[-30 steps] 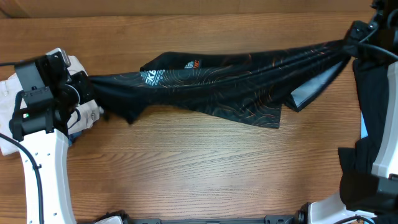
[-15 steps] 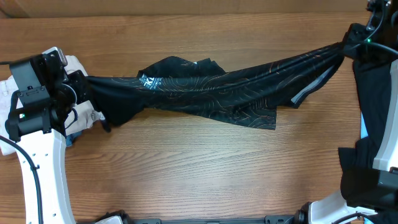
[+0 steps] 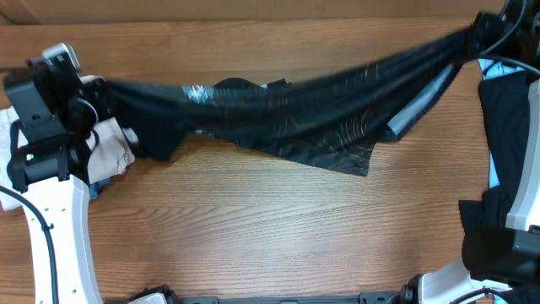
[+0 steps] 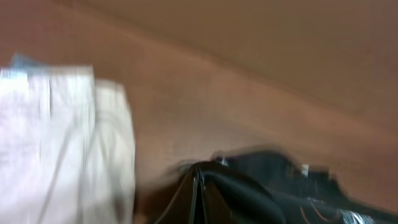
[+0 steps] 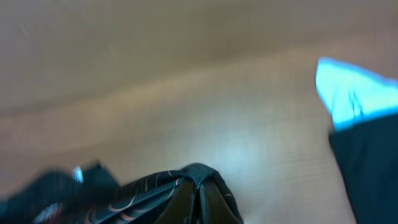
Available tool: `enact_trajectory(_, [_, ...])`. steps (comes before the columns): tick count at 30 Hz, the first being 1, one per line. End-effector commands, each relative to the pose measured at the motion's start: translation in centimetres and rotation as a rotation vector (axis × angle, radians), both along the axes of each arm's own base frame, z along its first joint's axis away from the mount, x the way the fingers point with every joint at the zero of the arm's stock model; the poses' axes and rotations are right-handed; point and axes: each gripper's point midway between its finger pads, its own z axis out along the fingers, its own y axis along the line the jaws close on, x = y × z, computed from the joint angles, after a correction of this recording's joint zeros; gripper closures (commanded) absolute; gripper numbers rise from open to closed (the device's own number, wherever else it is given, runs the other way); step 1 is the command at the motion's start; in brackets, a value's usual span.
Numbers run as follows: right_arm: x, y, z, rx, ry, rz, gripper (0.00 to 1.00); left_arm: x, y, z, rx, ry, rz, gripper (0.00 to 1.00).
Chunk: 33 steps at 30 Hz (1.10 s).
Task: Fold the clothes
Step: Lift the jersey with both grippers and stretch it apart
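Black clothes [image 3: 295, 114] stretched over tabletop [image 3: 270, 228], long axis L-R; left gripper [image 3: 108, 91] & right gripper [image 3: 469, 40] each clamp an end.

Clothes [image 3: 287, 114]: thin cloth, black, smooth, with a faint sheen where it is pulled taut. Fine orange-tan line print. The turned-over face near the right end is pale grey and matt. Views are blurred, so the weave cannot be made out.

Desk [image 3: 270, 236]: wood-grain surface, mid-brown, straight grain, smooth, satin finish.

Pale cloth [image 3: 108, 154] at the desk's left edge: off-white to beige, matt, creased.

Dark cloth [image 3: 510, 135] at the right edge: black, matt, light-blue patch.

Left arm link [image 3: 59, 241]: white plastic, smooth, semi-gloss. Head housing [image 3: 38, 93]: black, matt plastic.
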Motion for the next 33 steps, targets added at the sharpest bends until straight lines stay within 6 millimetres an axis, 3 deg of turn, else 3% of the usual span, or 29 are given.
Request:
enact_trajectory(1, [1.9, -0.3, 1.5, 0.013, -0.088, -0.022, 0.96, 1.5, 0.4, 4.2, -0.005, -0.157, 0.020, 0.96])
enact_trajectory(7, [1.9, -0.3, 0.6, 0.016, -0.059, -0.020, 0.96, 1.1, 0.3, 3.3, -0.022, -0.123, 0.022, 0.96])
enact_trajectory(12, [0.2, 0.1, -1.3, 0.039, 0.045, -0.023, 0.96, 0.9, -0.2, 2.8, -0.033, -0.099, -0.005, 0.96])
enact_trajectory(14, [0.0, 0.1, -1.0, 0.039, 0.042, -0.022, 0.96, 0.9, -0.2, 3.0, -0.017, -0.104, -0.012, 0.96])
enact_trajectory(17, [-1.3, 0.5, 1.4, 0.028, -0.011, -0.021, 0.96, 0.5, -0.2, 4.2, 0.014, -0.138, -0.020, 0.96])
enact_trajectory(20, [-3.7, 1.0, 4.4, 0.018, -0.063, -0.023, 0.96, -0.8, -0.7, 5.9, 0.034, -0.175, -0.025, 0.96])
enact_trajectory(24, [-8.3, 1.9, 7.1, 0.011, -0.086, -0.035, 0.96, -4.2, -1.6, 8.0, 0.047, -0.198, -0.018, 0.96])
enact_trajectory(27, [-10.7, 1.2, 9.3, -0.026, -0.139, -0.109, 0.96, -6.7, -1.4, 9.1, 0.077, -0.206, 0.033, 0.96])
enact_trajectory(30, [-11.1, 0.7, 11.1, -0.056, -0.203, -0.132, 0.96, -8.2, -0.4, 9.9, 0.117, -0.216, 0.105, 0.96])
enact_trajectory(33, [-9.9, 0.5, 10.3, -0.054, -0.188, -0.132, 0.96, -8.0, -0.3, 9.5, 0.115, -0.203, 0.107, 0.96])
